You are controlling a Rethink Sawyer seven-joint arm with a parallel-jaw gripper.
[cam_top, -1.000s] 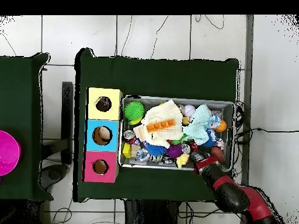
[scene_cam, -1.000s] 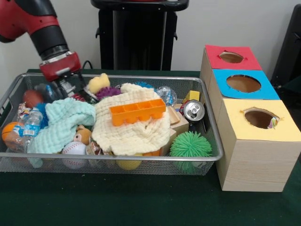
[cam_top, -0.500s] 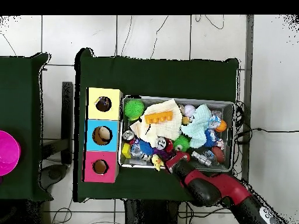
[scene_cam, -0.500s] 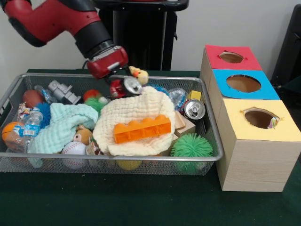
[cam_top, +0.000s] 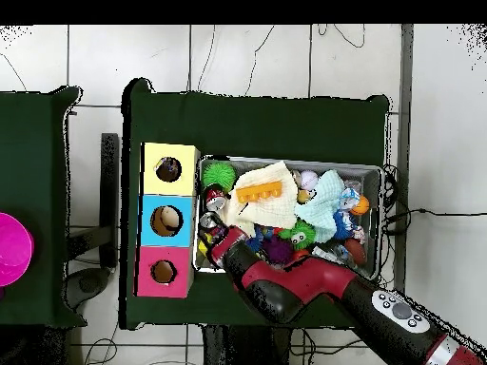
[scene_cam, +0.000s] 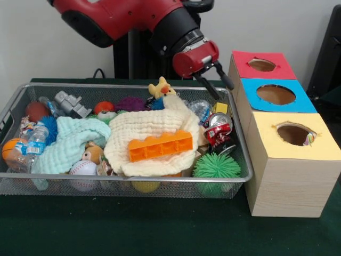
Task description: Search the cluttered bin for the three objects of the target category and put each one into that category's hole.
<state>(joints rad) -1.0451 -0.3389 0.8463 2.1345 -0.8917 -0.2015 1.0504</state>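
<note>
- Nearest, against the front wall of the wire bin [scene_cam: 133, 186], a green spiky ball [scene_cam: 216, 166] and a baseball [scene_cam: 83, 169] are lying.
- Behind them, an orange toy brick [scene_cam: 160, 146] is resting on a cream cloth [scene_cam: 152, 130] at the bin's middle, with a mint cloth [scene_cam: 69, 141] bunching beside it, on the side away from the boxes.
- Beside the bin, a row of three wooden boxes is standing: the yellow-topped box [scene_cam: 290, 160] nearest, the blue-topped box [scene_cam: 275, 96] behind it, the red-topped box [scene_cam: 261, 65] farthest; each is showing one round hole.
- At the bin's box-side end, a crushed can [scene_cam: 219, 128] is lying on the clutter, tilted.
- Farther back, a yellow plush toy [scene_cam: 160, 87] is sitting by the bin's rear wall, with a purple ball [scene_cam: 131, 103] next to it.
- Over the bin's far corner nearest the boxes, the gripper [scene_cam: 218, 80] is hanging empty, fingers [scene_cam: 224, 76] fully spread, holding nothing.
</note>
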